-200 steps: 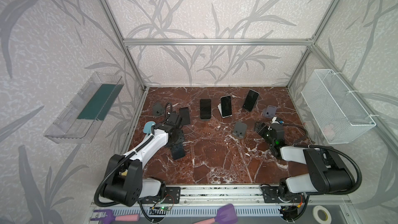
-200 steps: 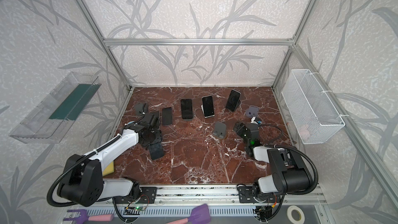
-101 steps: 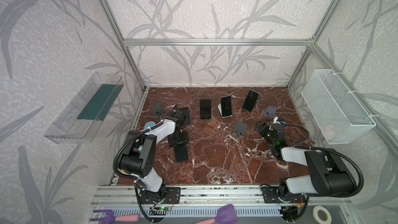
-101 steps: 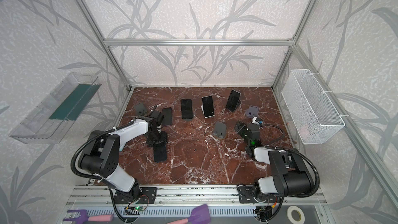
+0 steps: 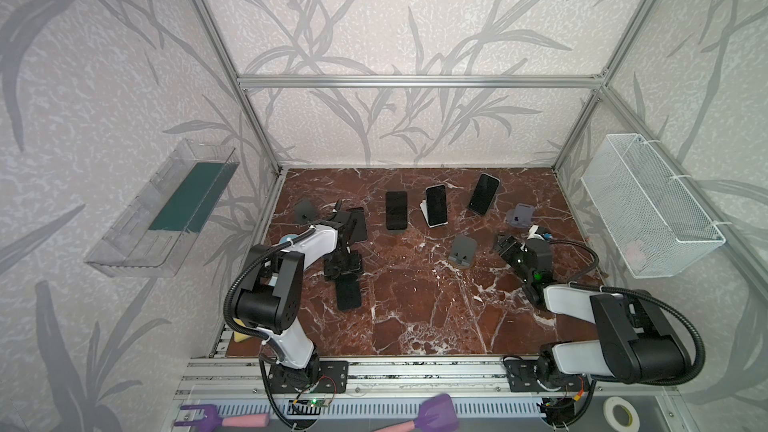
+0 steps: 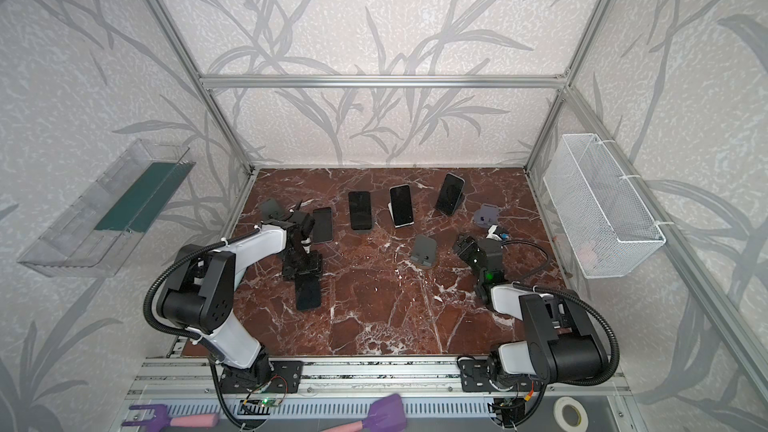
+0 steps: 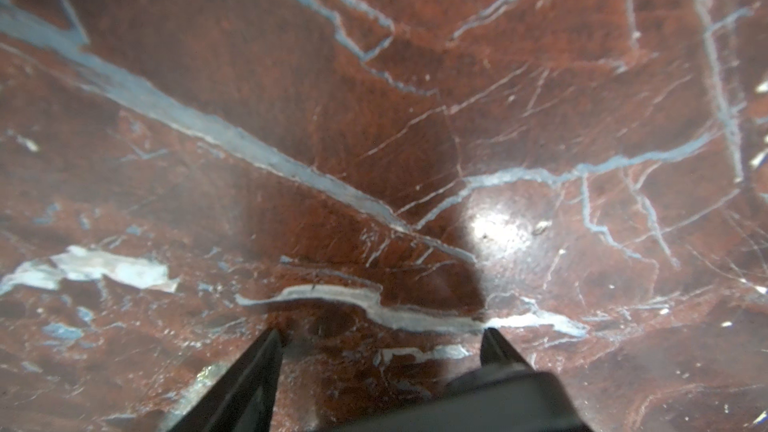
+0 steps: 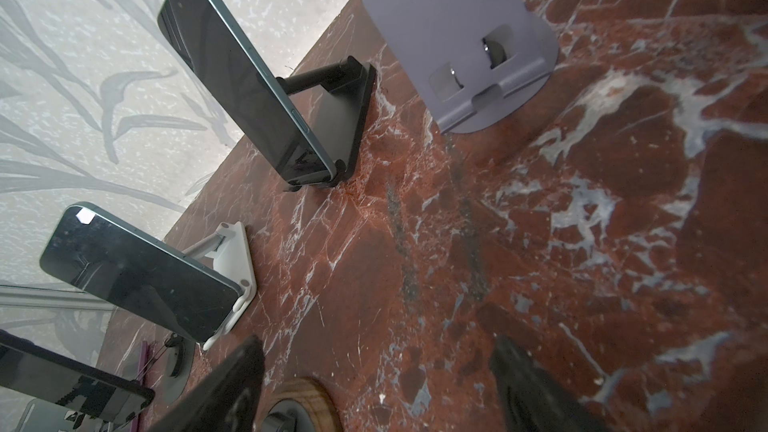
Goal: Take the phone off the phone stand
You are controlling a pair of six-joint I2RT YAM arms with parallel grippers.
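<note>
A black phone (image 5: pixel 348 296) (image 6: pixel 308 295) lies flat on the red marble floor at the front left. My left gripper (image 5: pixel 344 271) (image 7: pixel 382 334) holds it by its far end, the fingers closed on its sides. A dark rounded shape fills the lower edge of the left wrist view; what it is I cannot tell. Further back, one phone (image 5: pixel 435 204) (image 8: pixel 137 272) leans on a white phone stand (image 8: pixel 237 259) and another phone (image 5: pixel 483 193) (image 8: pixel 245 76) leans on a black stand (image 8: pixel 345 118). My right gripper (image 5: pixel 505 243) (image 8: pixel 374 347) is open and empty, low on the right.
Empty stands: dark grey (image 5: pixel 305 209) at back left, grey on a wooden base (image 5: pixel 462 249) mid-floor, lavender (image 5: pixel 520 216) (image 8: pixel 457 35) beside my right gripper. Two more dark phones (image 5: pixel 395 209) (image 5: pixel 359 224) stand at the back. Wire basket (image 5: pixel 648 209) on the right wall, clear tray (image 5: pixel 166 209) on the left.
The left arm's elbow has come down and forward, toward the back of the table, while its gripper still holds the flat phone's far end. The right arm has hardly moved.
</note>
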